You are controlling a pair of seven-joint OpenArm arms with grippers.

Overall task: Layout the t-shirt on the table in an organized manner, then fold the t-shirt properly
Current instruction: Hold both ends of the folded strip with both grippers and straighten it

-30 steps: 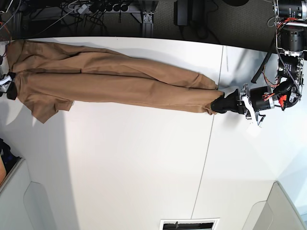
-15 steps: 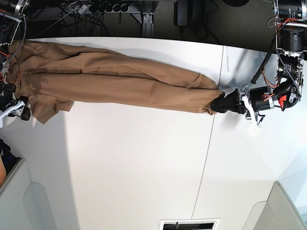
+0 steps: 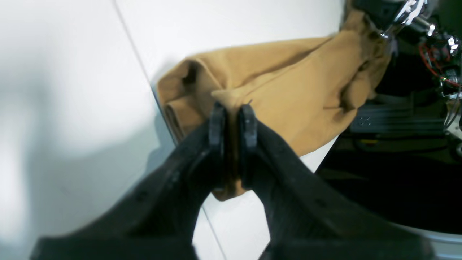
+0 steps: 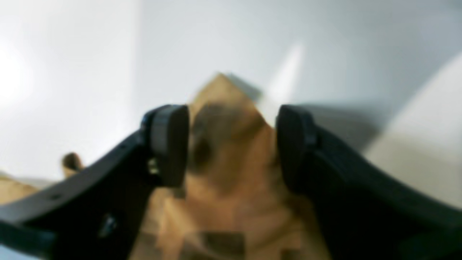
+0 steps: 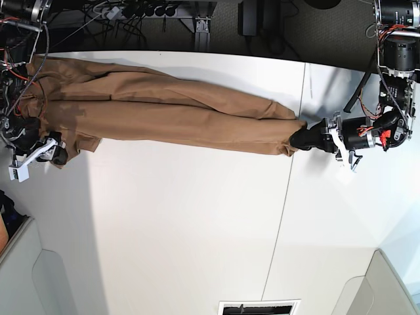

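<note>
The tan t-shirt lies stretched in a long band across the far half of the white table. My left gripper is at its right end. In the left wrist view that gripper has its jaws nearly together, with a fold of the t-shirt pinched between them. My right gripper is at the shirt's lower left corner. The blurred right wrist view shows this gripper open, its fingers standing wide on either side of a corner of the t-shirt.
A thin dark seam crosses the table just under the shirt's right end. Cables and dark gear lie past the far edge. Grey panels stand at the near corners, and a vent slot sits at the front edge.
My right arm came in from the left edge and moved down and right to the shirt's lower left corner, its jaws narrowing. The left gripper stayed at the right end.
</note>
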